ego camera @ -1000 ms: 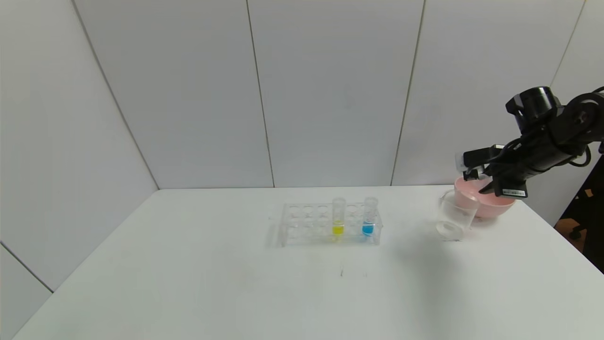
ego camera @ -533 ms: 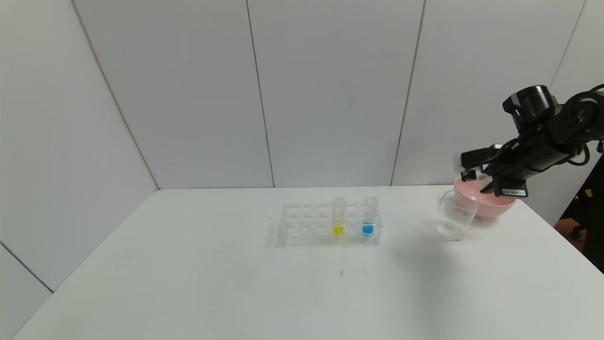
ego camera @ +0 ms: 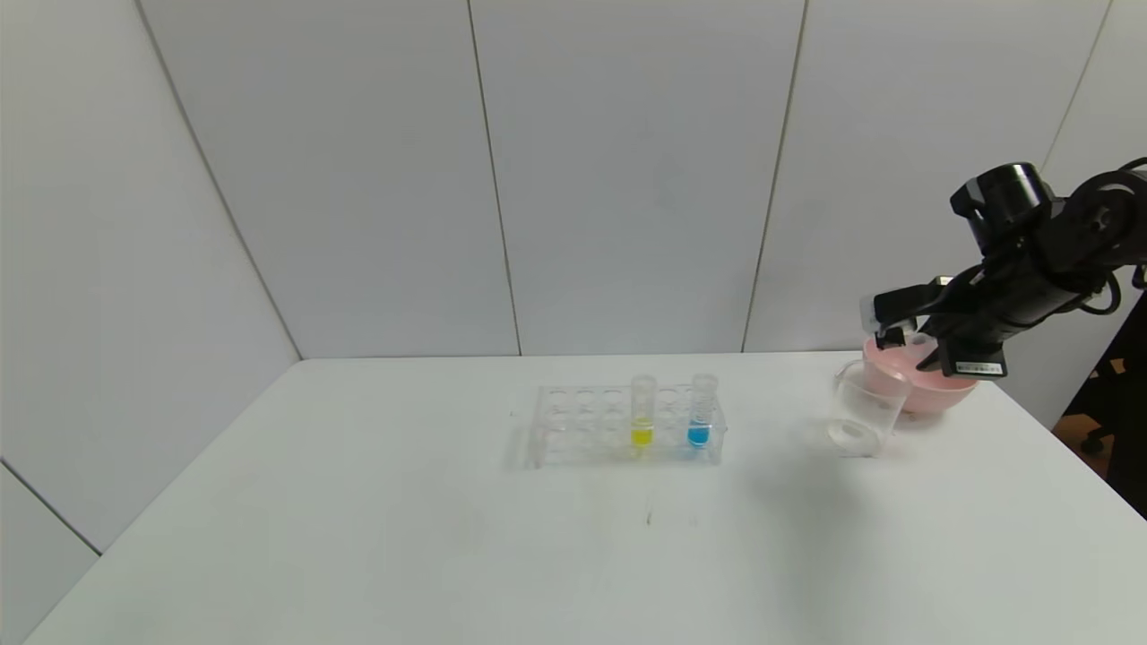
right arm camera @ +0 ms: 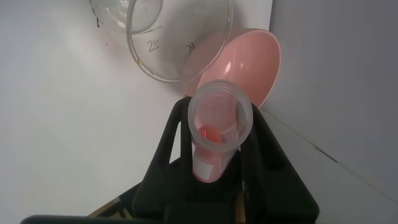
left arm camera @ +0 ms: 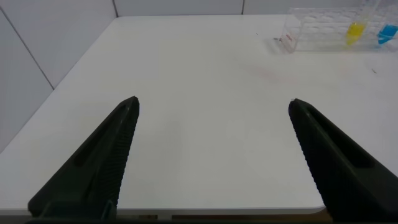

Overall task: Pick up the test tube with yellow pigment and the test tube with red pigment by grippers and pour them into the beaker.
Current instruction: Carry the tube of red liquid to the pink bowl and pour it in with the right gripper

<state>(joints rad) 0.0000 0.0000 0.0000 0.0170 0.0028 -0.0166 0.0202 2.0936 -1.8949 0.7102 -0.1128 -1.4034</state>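
Observation:
My right gripper (ego camera: 899, 338) hangs above the pink bowl, just right of the clear beaker (ego camera: 864, 408). In the right wrist view it (right arm camera: 219, 113) is shut on the test tube with red pigment (right arm camera: 219, 134). The tube's open mouth faces the camera, and the beaker (right arm camera: 181, 43) lies beyond it. The test tube with yellow pigment (ego camera: 642, 411) stands in the clear rack (ego camera: 573, 428) at mid table; it also shows in the left wrist view (left arm camera: 355, 28). My left gripper (left arm camera: 213, 103) is open and empty over the table's near left part, out of the head view.
A pink bowl (ego camera: 939, 385) stands right behind the beaker, near the table's right edge; it also shows in the right wrist view (right arm camera: 252, 59). A tube with blue liquid (ego camera: 701, 412) stands in the rack, right of the yellow one. White wall panels close the back.
My right arm has stayed almost still with the red tube. The rack, beaker and bowl have not moved.

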